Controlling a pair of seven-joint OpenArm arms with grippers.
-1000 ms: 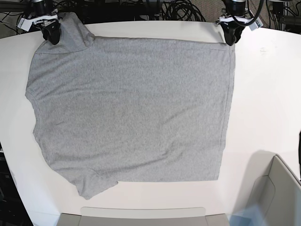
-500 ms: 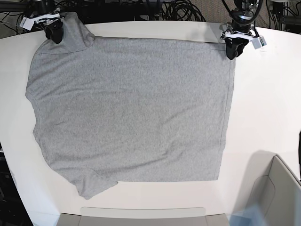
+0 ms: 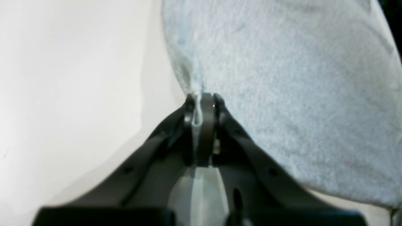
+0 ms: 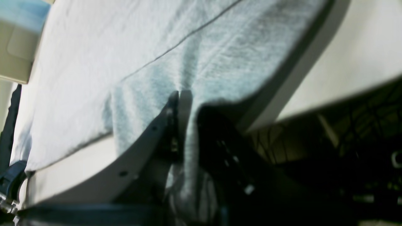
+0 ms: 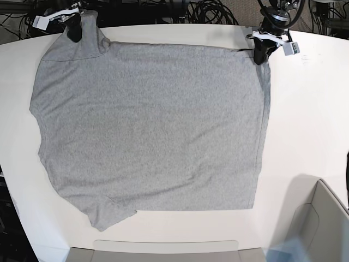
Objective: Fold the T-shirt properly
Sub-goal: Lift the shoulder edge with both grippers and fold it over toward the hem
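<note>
The heather-grey T-shirt (image 5: 147, 125) lies spread flat, plain side up, on the white table (image 5: 311, 120). At the far right corner, my left gripper (image 5: 260, 57) is shut on the shirt's edge. In the left wrist view a thin fold of T-shirt (image 3: 282, 78) is pinched between the left gripper (image 3: 201, 99) tips. At the far left corner, my right gripper (image 5: 74, 34) is shut on the raised sleeve end. The right wrist view shows the T-shirt (image 4: 125, 56) bunched where the right gripper (image 4: 179, 94) has closed.
A grey bin (image 5: 322, 224) stands at the near right corner. A flat grey tray (image 5: 163, 248) sits at the table's front edge. Black cables (image 5: 207, 11) hang behind the far edge.
My right gripper has shut on the sleeve corner and shifted right. My left gripper has drawn the far right corner a little leftward.
</note>
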